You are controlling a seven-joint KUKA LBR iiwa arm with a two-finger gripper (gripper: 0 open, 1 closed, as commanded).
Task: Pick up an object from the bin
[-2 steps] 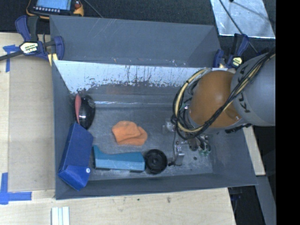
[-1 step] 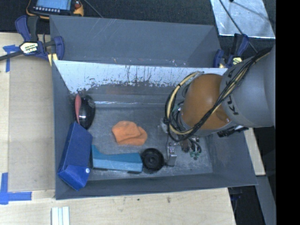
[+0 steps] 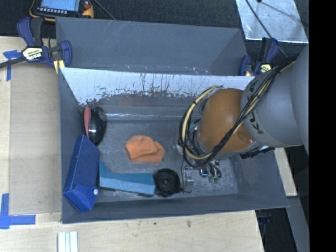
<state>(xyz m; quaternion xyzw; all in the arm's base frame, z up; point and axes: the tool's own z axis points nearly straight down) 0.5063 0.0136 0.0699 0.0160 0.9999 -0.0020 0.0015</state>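
Visitor: Trouble from here, then: what would cause it?

Technician: Low at the front of the bin (image 3: 157,51), the gripper (image 3: 188,178) hangs just beside a black ribbed disc (image 3: 167,182). Whether it stands wide or narrow I cannot tell, as the orange wrist cover (image 3: 223,122) and its cables mask it. The disc looks hard and round, so I judge it may roll or squirt aside. It also lies against a flat pale-blue bar (image 3: 126,181), which could be dragged along.

Visitor: And the rest?

Technician: Mid-floor, orange lump (image 3: 144,148), soft and crumpled. By the left wall, dark-blue boxy wedge (image 3: 81,175), rigid. Behind that, glossy black-and-red oval (image 3: 94,124), smooth.
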